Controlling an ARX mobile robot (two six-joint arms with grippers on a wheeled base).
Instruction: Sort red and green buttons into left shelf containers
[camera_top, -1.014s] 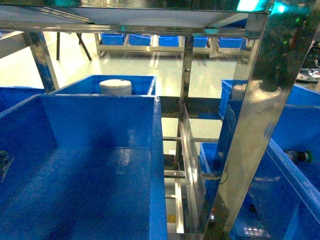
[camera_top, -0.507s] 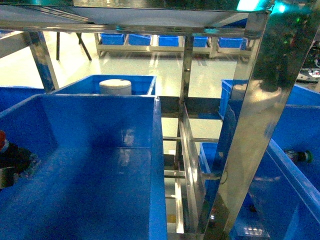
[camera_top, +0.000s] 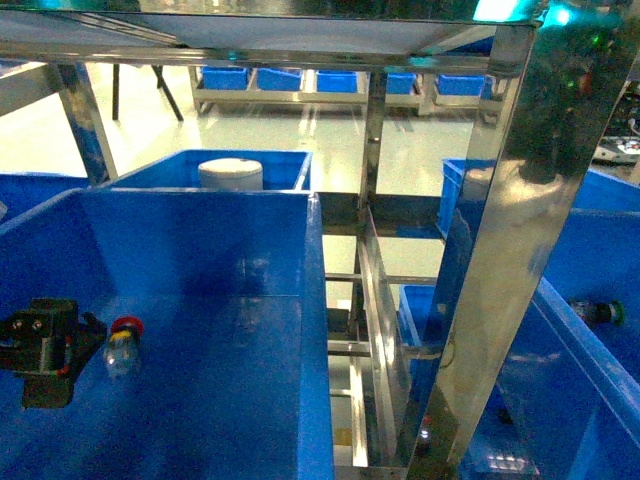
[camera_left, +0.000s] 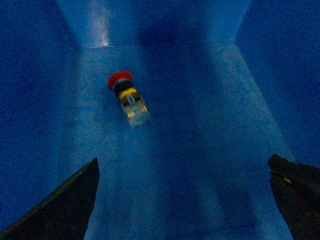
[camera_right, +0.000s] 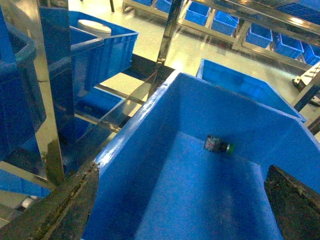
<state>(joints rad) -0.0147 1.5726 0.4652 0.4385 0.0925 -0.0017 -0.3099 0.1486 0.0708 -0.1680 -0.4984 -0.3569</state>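
The red button (camera_top: 122, 340) is falling loose inside the big blue container (camera_top: 200, 230) on the left, just past my left gripper (camera_top: 80, 345). From the left wrist, the red button (camera_left: 128, 99) is ahead of the left gripper (camera_left: 182, 200), whose jaws are wide open and empty. The green button (camera_right: 219, 144) rests in the right container (camera_right: 150, 130), beyond my open right gripper (camera_right: 182, 200). In the head view the green button (camera_top: 600, 312) shows at the far right, where the right gripper is out of sight. Steel shelf posts (camera_top: 520, 200) frame both bins.
A white tub (camera_top: 231, 173) stands in a further blue bin (camera_top: 285, 165) behind the left container. Steel rails (camera_top: 375, 340) fill the gap between the two containers. A low rack with several blue bins (camera_top: 330, 80) stands across the pale floor.
My left gripper has come in from the left edge, moved right and down inside the container, and opened. The red button it carried is now falling free toward the bin floor.
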